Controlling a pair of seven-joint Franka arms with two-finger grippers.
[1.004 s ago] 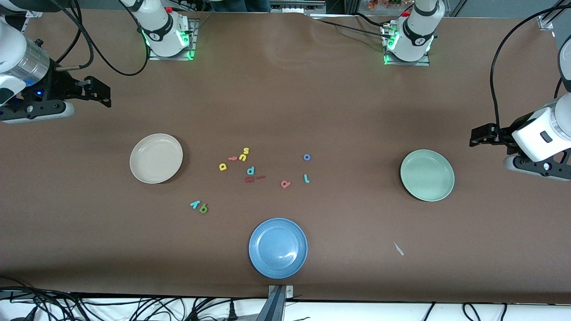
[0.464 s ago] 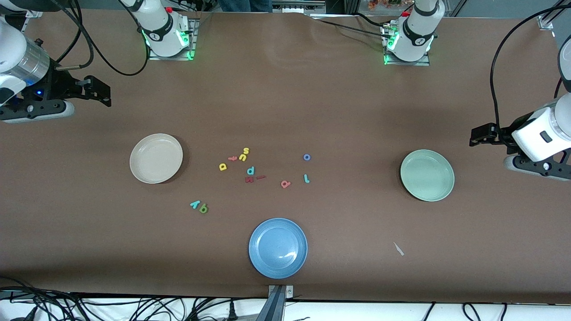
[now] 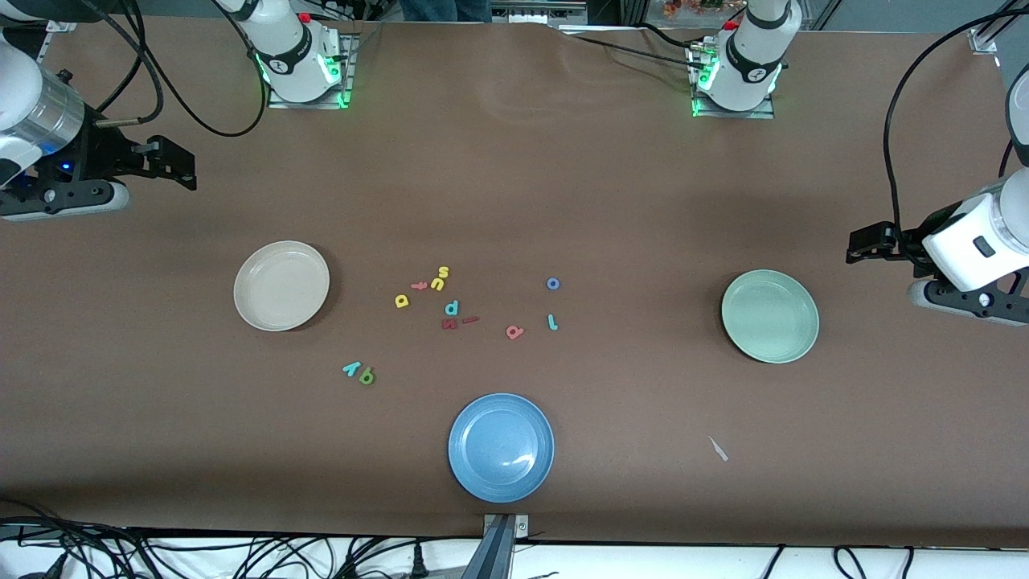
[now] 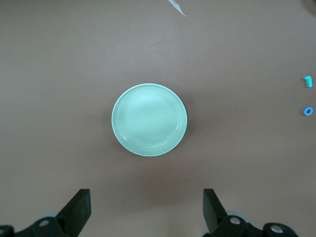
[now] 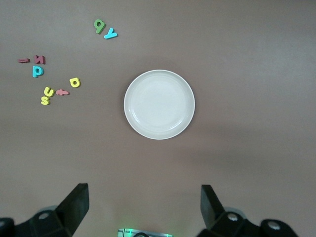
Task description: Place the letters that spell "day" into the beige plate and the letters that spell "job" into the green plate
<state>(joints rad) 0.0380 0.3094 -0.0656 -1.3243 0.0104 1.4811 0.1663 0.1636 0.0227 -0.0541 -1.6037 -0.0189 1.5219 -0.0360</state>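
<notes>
A brown table (image 3: 514,177) fills the front view, cables trailing along its lower edge. The beige plate (image 3: 281,285) sits left of centre in that view, the green plate (image 3: 770,316) at right, a blue plate (image 3: 501,447) low in the middle, all bare. Between them, scattered letters: yellow "a" (image 3: 402,301), green "b" (image 3: 367,375) touching teal "y" (image 3: 351,368); blue "o" (image 3: 552,283), teal "j" (image 3: 552,322), salmon "b" (image 3: 514,331). Mixed in are a yellow "s" (image 3: 439,278), pink "t" (image 3: 419,285), teal "d" (image 3: 452,307) and dark red "m" (image 3: 449,323). The right gripper (image 3: 181,167) hangs at the upper left of the frame, jaws wide, nothing in them; the left gripper (image 3: 864,244) waits at the right edge, equally wide and bare. Only the front view shows the blue plate. The right wrist view looks straight down on the beige plate (image 5: 159,104), with fingers (image 5: 74,205) spread; the left wrist view centres the green plate (image 4: 149,119), catching just the "o" (image 4: 308,111) and "j" (image 4: 308,81) at its right edge.
</notes>
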